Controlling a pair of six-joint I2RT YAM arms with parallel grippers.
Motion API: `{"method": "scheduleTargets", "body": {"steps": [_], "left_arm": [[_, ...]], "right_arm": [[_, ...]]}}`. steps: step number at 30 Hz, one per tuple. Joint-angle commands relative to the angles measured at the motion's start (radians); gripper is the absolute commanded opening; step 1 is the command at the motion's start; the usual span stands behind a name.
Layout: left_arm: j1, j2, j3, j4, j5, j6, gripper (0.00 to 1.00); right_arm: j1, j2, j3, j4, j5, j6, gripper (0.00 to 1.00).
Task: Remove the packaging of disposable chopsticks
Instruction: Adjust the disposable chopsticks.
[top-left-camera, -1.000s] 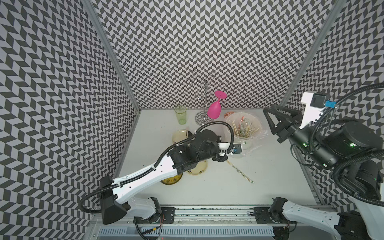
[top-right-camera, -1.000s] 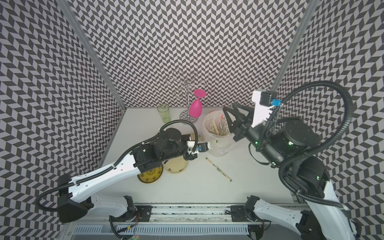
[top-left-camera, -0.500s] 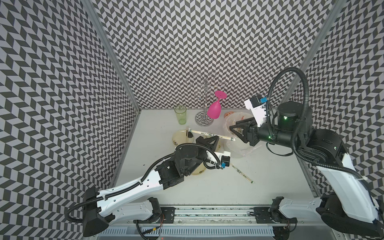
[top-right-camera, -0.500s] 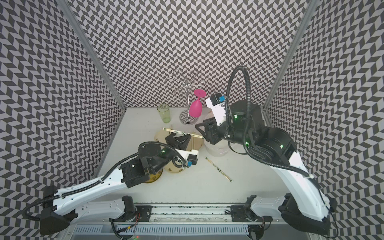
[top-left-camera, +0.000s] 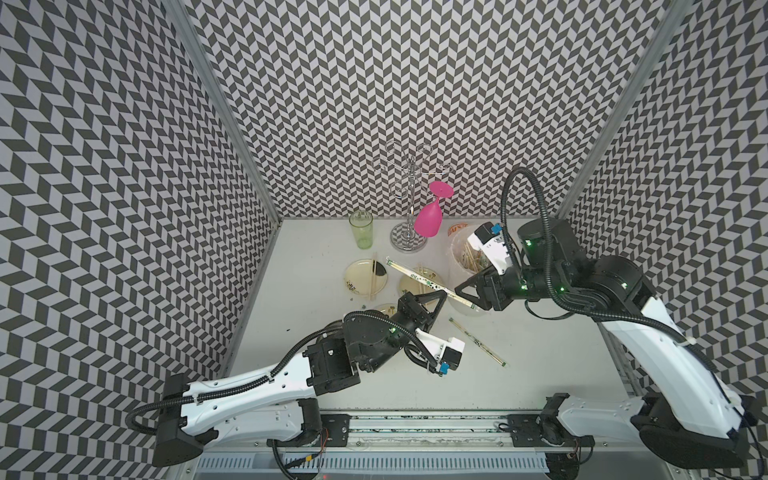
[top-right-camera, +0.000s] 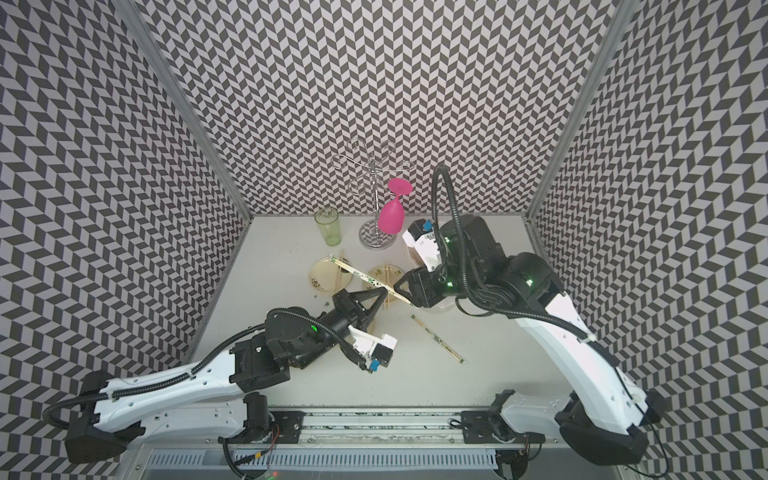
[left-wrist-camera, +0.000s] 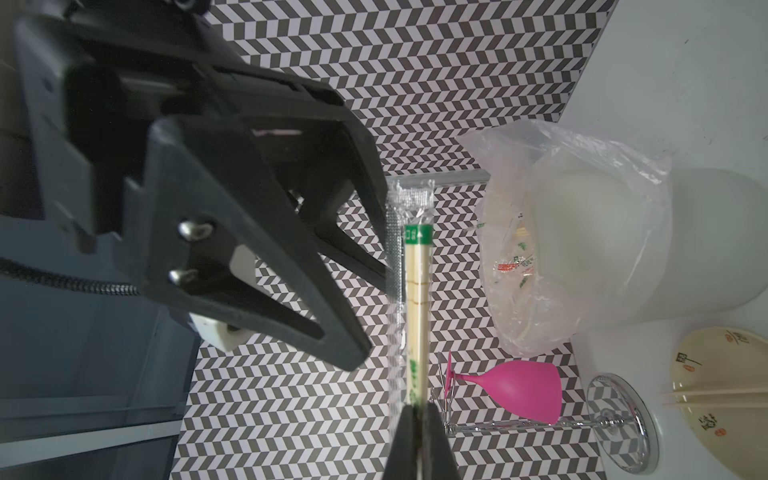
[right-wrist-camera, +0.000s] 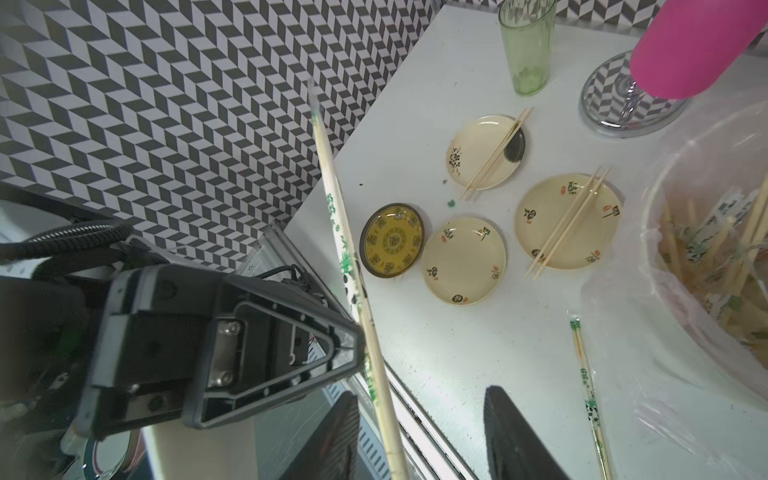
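We grip the sleeve (top-left-camera: 415, 276) on the left, open on the right.
Our left gripper (left-wrist-camera: 419, 415) is clamped shut on it, chopsticks (left-wrist-camera: 415, 270) inside; it sticks out both ways from the tips, off the counter (top-left-camera: 540, 374). Just right of that, our right gripper (right-wrist-camera: 419, 392) has jaws parted beside the sleeve's end, holding nothing.

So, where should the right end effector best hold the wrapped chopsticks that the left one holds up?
On the flat, empty sleeve end beyond the sticks' green tip, coming from that free end, jaws closing on its flat faces. The left end effector clamps the wrapped chopsticks farther along, so probably only plastic pulls away.
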Motion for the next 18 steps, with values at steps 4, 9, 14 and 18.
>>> {"method": "scheduleTargets", "body": {"steps": [4,9,14,18], "left_arm": [[-0.018,-0.027,-0.012,-0.022,-0.022,0.059,0.00],[-0.018,-0.027,-0.014,-0.027,-0.020,0.063,0.00],[-0.018,-0.027,-0.016,-0.025,-0.007,0.068,0.00],[-0.017,-0.026,0.000,-0.025,-0.004,0.006,0.00]], "right_arm": [[-0.003,-0.013,-0.055,0.011,-0.100,-0.028,0.48],[-0.003,-0.028,-0.091,0.023,-0.165,-0.035,0.43],[-0.003,-0.039,-0.108,0.029,-0.194,-0.040,0.20],[-0.003,-0.047,-0.104,0.038,-0.188,-0.042,0.00]]}}
